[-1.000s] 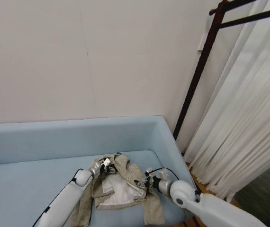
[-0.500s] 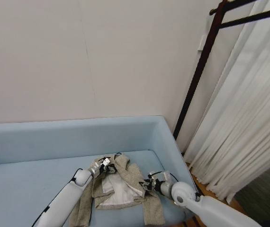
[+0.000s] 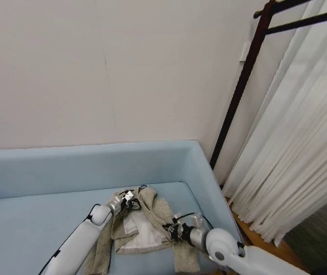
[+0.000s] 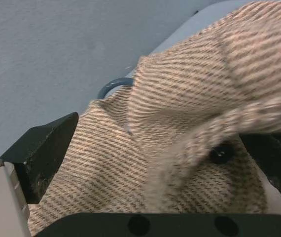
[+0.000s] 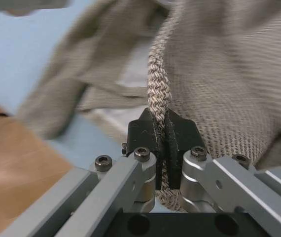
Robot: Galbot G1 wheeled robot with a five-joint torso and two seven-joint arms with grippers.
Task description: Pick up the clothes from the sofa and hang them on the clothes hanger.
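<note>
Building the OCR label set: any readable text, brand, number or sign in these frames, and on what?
None: no text can be read in any view.
The jacket shows no tag or label.
The sofa and coat rack are unmarked.
The right gripper and left gripper carry no print, only bare metal, screws and black pads.
</note>
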